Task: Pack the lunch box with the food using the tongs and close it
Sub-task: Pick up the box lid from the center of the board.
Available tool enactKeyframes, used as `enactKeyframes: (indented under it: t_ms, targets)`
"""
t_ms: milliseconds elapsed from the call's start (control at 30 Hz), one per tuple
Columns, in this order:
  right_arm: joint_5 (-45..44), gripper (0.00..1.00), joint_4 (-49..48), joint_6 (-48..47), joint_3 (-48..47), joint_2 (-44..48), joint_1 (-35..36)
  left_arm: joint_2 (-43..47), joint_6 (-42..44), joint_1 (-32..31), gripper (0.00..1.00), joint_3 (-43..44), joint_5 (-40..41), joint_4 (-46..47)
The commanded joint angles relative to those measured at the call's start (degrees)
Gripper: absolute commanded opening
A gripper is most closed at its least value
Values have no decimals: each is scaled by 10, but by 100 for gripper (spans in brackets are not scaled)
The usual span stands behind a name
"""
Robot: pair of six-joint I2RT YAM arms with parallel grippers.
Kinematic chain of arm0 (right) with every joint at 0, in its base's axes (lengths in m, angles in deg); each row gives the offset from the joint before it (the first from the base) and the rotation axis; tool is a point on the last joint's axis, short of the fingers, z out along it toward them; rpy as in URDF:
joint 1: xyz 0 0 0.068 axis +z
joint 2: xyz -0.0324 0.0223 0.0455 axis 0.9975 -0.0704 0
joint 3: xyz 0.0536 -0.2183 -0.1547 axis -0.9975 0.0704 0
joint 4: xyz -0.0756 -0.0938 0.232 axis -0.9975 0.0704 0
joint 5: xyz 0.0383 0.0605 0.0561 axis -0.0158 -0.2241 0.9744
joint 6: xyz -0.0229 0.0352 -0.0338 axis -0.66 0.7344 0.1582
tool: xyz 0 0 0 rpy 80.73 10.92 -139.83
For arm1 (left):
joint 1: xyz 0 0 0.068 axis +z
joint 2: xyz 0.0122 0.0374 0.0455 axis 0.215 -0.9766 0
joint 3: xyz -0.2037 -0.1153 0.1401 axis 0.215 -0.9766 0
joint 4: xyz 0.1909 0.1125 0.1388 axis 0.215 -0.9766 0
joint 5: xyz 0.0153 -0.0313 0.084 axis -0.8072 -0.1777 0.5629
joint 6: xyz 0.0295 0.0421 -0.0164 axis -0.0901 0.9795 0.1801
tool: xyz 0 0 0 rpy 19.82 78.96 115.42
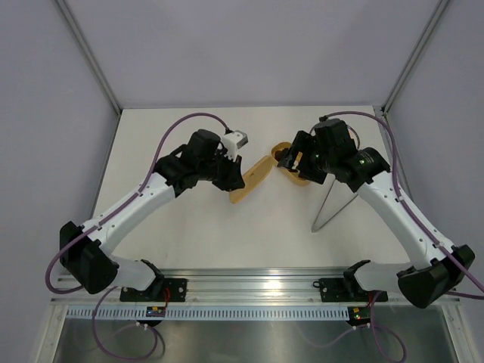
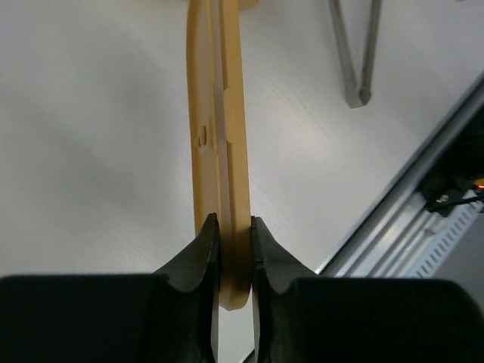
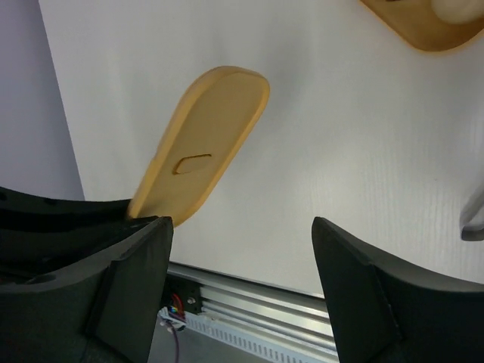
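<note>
Left wrist view shows the flat orange lid [image 2: 219, 113] clamped edge-on by the left gripper [image 2: 234, 221], running up the centre of the frame above the table [image 2: 91, 151]. In the top external view the lid is seen at mid-frame, between the two grippers; whether its lower end touches the table cannot be told. The lunch box [image 1: 297, 180] sits just right of centre, largely hidden under the right gripper [image 1: 290, 160], whose jaws are spread wide and hold nothing. In the right wrist view one end of the box is seen at the upper right corner, with a beige piece of the food [image 3: 456, 7] inside it. The tongs [image 1: 333, 203] are laid on the table at the right of the frame, apart from both grippers. Packing is judged done or nearly so, and the closing step is in hand. Next, the lid must be turned flat, carried right over the box, lined up with the oval rim and pressed down. The right gripper must first be cleared from above the box or used to steady it.
</note>
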Motion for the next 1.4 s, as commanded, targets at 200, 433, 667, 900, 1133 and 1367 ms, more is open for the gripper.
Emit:
enactKeyframes:
  t_ms: [200, 433, 667, 900, 1133, 1367]
  targets:
    - [55, 86, -102, -234, 110, 88, -8, 18, -38, 83, 0, 42, -316, 10]
    - [29, 94, -172, -153, 163, 140, -9, 13, -141, 110, 0, 11, -260, 81]
    - [-2, 94, -160, -149, 171, 174, -19, -53, -158, 111, 0, 74, -262, 66]
    - [156, 94, -210, -186, 210, 172, -80, -62, -176, 148, 0, 71, -378, 92]
    - [300, 93, -203, -278, 189, 129, -128, -30, -109, 180, 0, 32, -459, 38]
    - [323, 95, -251, -265, 212, 100, -129, 24, -159, 195, 0, -50, -452, 108]
